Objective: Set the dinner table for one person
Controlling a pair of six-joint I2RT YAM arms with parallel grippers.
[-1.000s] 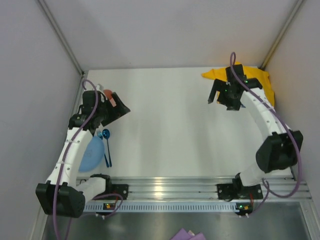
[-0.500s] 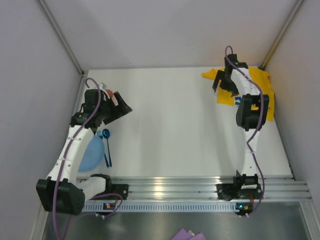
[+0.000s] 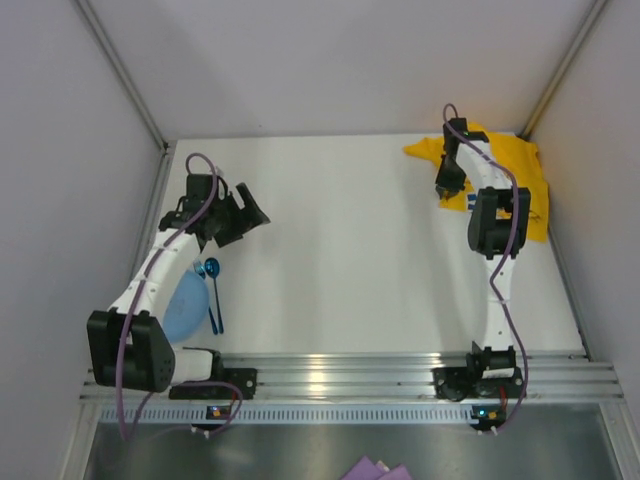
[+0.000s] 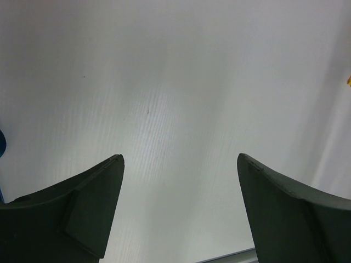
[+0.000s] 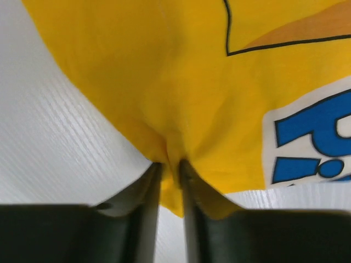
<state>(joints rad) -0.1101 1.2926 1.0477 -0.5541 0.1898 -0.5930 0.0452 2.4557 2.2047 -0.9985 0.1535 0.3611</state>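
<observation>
dinner table (image 3: 350, 260): white, rigid, fills mid-frame, bears the setting, no hold needed | yellow cloth (image 3: 525, 165): upper right on the table, soft, light, likely to bunch if dragged; best taken at an edge fold | pale blue dish (image 3: 183, 305) and blue spoon (image 3: 213, 300): lower left | right gripper (image 5: 170, 170): fingers narrow, pinching the cloth's edge fold | left gripper (image 4: 180, 159): fingers wide, empty, over bare table

One large plain white matte rectangular bench (image 3: 350, 250) carries the rest. One yellow cloth with a cartoon print (image 3: 535, 190) lies at its far right corner. By the left edge lies one pale blue rounded plate (image 3: 180, 310), with shiny blue cutlery (image 3: 215, 305) just beside it. One long handle is plain, but two small round heads may mean two pieces. Two white robot arms stand at the near edge: the left arm (image 3: 150, 280) and the right arm (image 3: 497, 290).
</observation>
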